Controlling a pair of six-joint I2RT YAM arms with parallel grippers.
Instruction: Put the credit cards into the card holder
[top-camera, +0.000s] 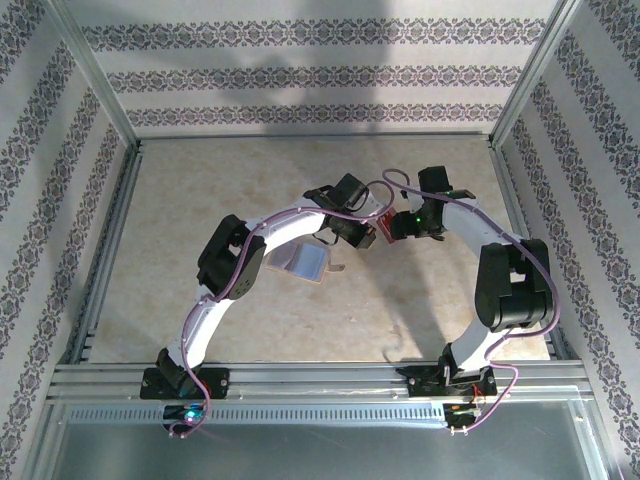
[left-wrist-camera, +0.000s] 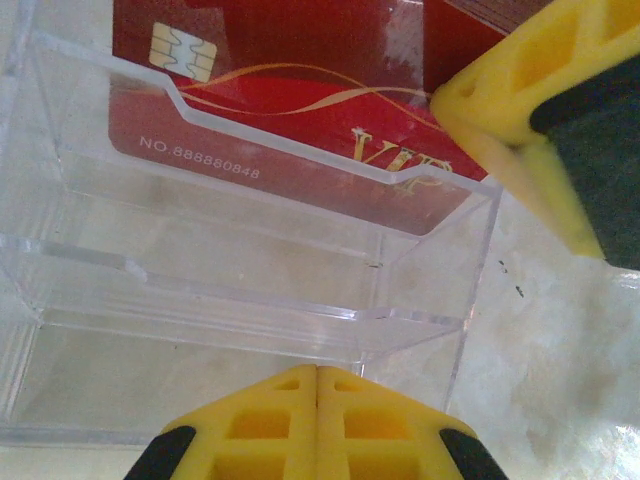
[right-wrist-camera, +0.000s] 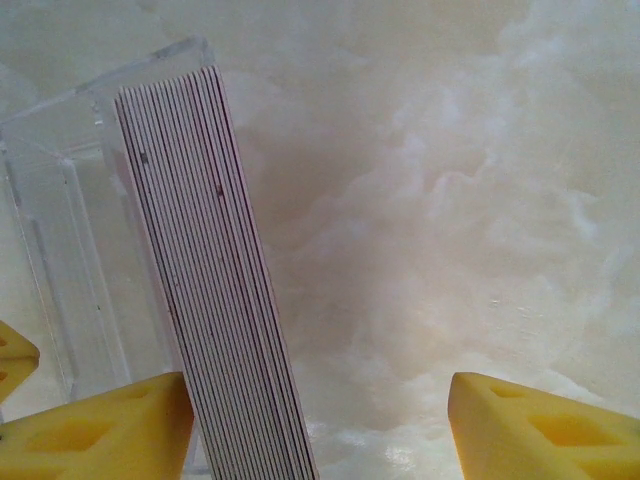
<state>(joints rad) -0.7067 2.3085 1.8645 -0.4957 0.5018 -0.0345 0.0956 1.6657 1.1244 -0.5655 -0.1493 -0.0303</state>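
You're looking at a lab test cell dressed like a home: bare aluminium frame posts (top-camera: 95, 75), striped floral wallpaper (top-camera: 320, 75), a marble-look tabletop (top-camera: 200, 190) and metal mounting rails (top-camera: 320, 378).

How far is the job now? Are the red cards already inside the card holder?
Barely begun, it seems. The stack of red cards stands tilted behind the front wall of the clear plastic box, perhaps not fully seated. In hand: the right gripper is open, one finger beside the stack; the left gripper is shut at the box's near edge. Remaining: take cards from the stack and put them into the open card holder.
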